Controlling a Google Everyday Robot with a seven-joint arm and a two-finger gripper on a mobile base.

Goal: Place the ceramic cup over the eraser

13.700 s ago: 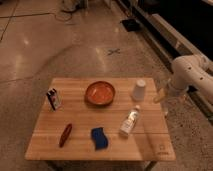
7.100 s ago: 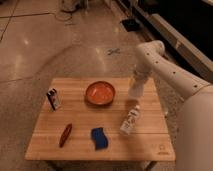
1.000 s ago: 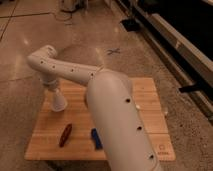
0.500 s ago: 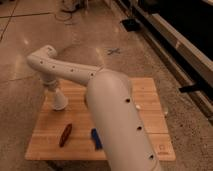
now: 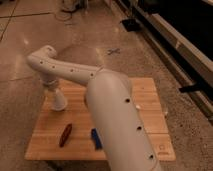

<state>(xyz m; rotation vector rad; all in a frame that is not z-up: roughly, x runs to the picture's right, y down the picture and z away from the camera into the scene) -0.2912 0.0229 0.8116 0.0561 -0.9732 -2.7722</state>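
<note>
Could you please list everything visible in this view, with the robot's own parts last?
white tapered ceramic cup: one, white, upside down on the table's left part, under the tool
slim red elongated object: one, red, front left of the table
blue sponge: one, blue, front centre, partly behind the arm
wooden table: one, light wood, centre
robot arm: one, white, crossing the table
tool: one, white, on top of the cup

You're in lab or workshop space: polished speckled concrete floor (image 5: 30, 45), tape cross (image 5: 114, 51) on it, low wooden table (image 5: 145, 100), gripper (image 5: 52, 90) far left.
</note>
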